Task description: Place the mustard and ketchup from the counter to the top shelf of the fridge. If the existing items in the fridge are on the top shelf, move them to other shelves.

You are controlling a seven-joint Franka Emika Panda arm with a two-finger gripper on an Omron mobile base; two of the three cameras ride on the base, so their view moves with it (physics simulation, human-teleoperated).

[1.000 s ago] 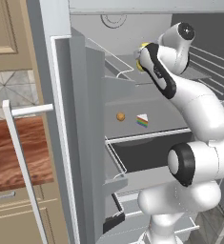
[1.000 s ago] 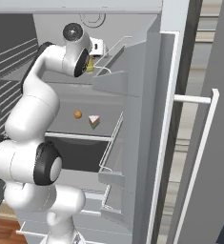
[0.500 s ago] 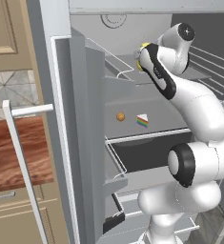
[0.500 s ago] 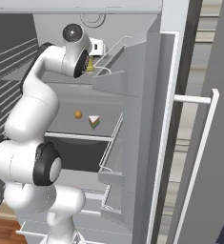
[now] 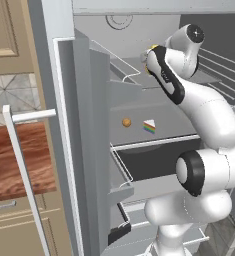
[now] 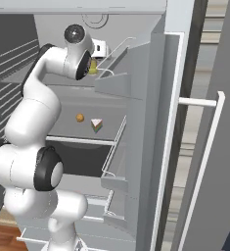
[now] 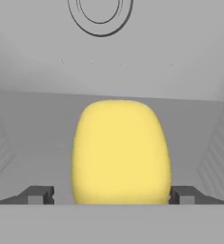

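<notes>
Where the left base view looks into the fridge (image 5: 64,125), shows the arm reaching onto the top shelf (image 5: 134,82), a sliver of mustard (image 5: 153,48) beside the wrist; cake (image 5: 149,126) and orange ball (image 5: 126,122) sit one shelf lower, counter (image 5: 16,160) at left. From the right base view, same layout: mustard (image 6: 92,67) behind the hand, cake (image 6: 96,124) just beside ball (image 6: 80,117). Through the hand view, mustard (image 7: 121,151) stands on the shelf between fingers (image 7: 39,194) spread wide, clear of its sides, gripping nothing.

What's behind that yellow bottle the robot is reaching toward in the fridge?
Behind the mustard is the fridge's plain grey back wall, with a round ring fitting high up. The bottle itself covers the stretch of wall and shelf directly behind it.
</notes>
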